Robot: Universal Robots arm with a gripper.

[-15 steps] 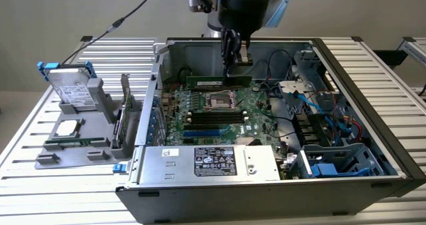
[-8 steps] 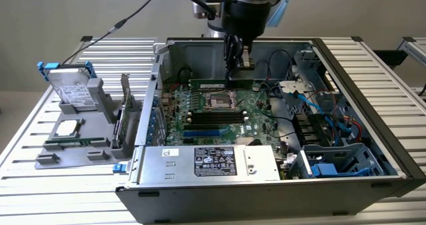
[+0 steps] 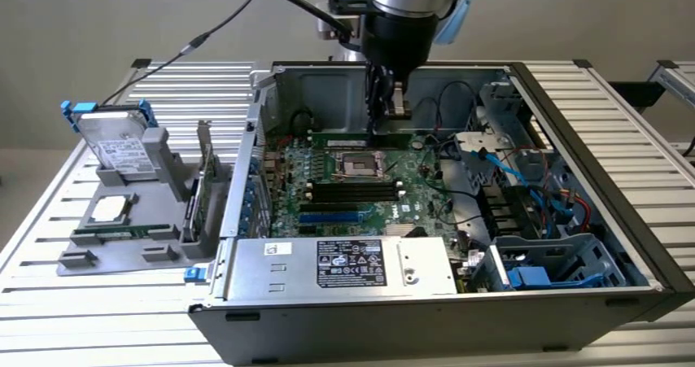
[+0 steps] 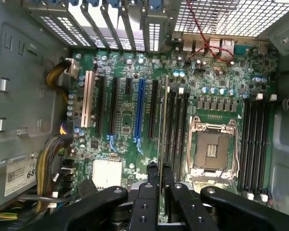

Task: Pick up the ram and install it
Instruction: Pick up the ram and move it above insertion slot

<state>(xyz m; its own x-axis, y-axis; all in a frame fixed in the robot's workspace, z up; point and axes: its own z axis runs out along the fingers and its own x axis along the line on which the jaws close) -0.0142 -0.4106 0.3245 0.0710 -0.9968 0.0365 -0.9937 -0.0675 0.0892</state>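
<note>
Gripper (image 3: 385, 115) on the one arm hangs inside the open computer case (image 3: 604, 180) in the exterior view. It is low over the motherboard (image 3: 418, 190), on the near side of the board's single processor socket (image 3: 359, 163). Four black memory slots (image 3: 350, 193) lie side by side on the socket's near side, with one blue slot (image 3: 325, 218) nearer still. One power supply (image 3: 337, 263) sits at the case's front. Outside the case, to the exterior view's left, one grey fixture (image 3: 78, 261) carries one hard drive (image 3: 117, 146) and one square silver processor chip (image 3: 112, 208).

In the wrist view, the two fingers (image 4: 151, 185) are closed tight on the ram (image 4: 163, 120), one on each side. The ram shows edge-on as a thin green line over the board, between a bank of four memory slots and one long black expansion slot (image 4: 153, 108). It is clear of the board. A second bank (image 4: 256, 139) of four slots lies on the socket's other side, and one white slot (image 4: 89, 98) lies beyond the blue one.
</note>
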